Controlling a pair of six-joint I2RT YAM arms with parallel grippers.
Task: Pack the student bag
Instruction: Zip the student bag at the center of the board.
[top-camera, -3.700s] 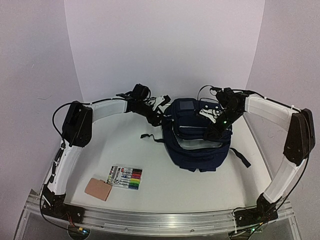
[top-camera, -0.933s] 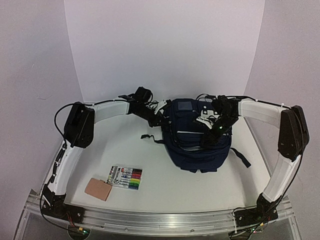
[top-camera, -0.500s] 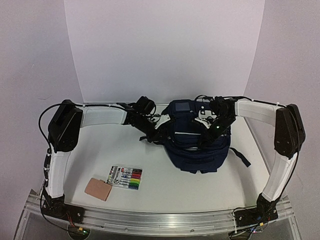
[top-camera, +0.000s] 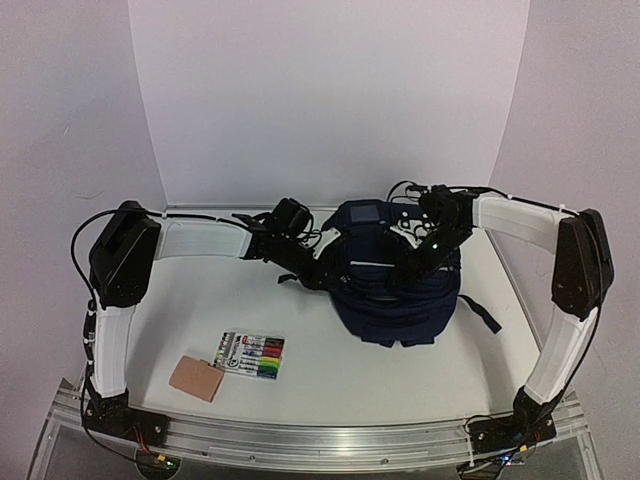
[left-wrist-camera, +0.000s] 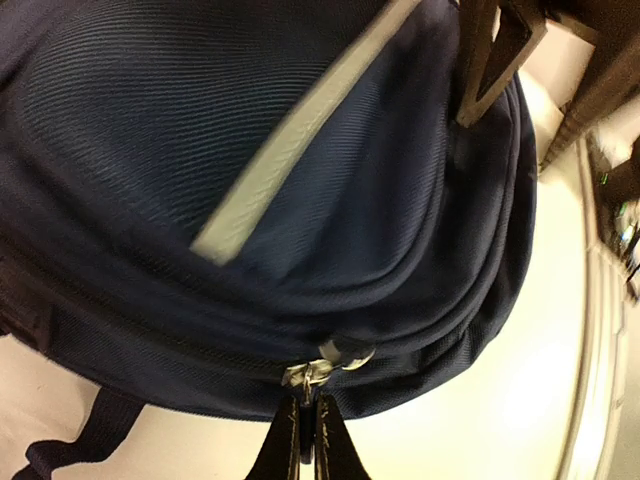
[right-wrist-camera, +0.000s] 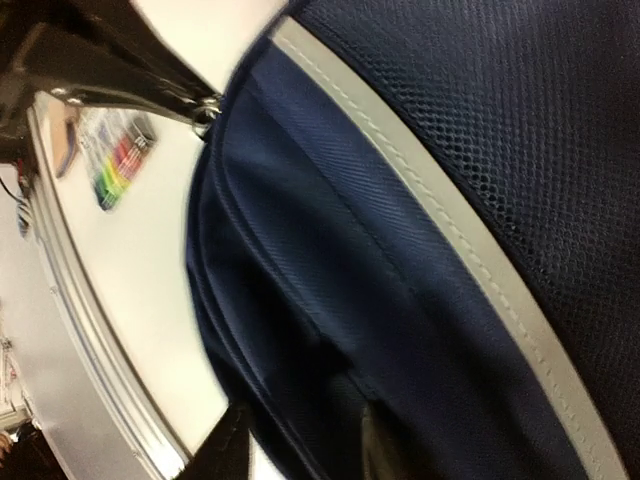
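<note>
The student bag (top-camera: 395, 295), dark navy with a pale stripe, lies at the middle right of the table. My left gripper (top-camera: 325, 272) is at its left side, shut on the silver zipper pull (left-wrist-camera: 312, 373); in the left wrist view the two fingers (left-wrist-camera: 305, 445) press together on the tab. My right gripper (top-camera: 405, 272) rests on top of the bag. Its fingers (right-wrist-camera: 228, 452) stand apart, open, with navy fabric (right-wrist-camera: 300, 400) lying between them. The bag's pale stripe (right-wrist-camera: 450, 230) runs across the right wrist view.
A pack of coloured markers (top-camera: 252, 356) and a tan card (top-camera: 195, 378) lie near the front left. A black strap (top-camera: 482, 315) trails off the bag's right side. White walls stand close behind and to both sides.
My left gripper has drawn the zipper pull forward along the bag's left side, its arm swinging toward the bag. My right gripper, shut a moment ago, has opened on the bag's top.
</note>
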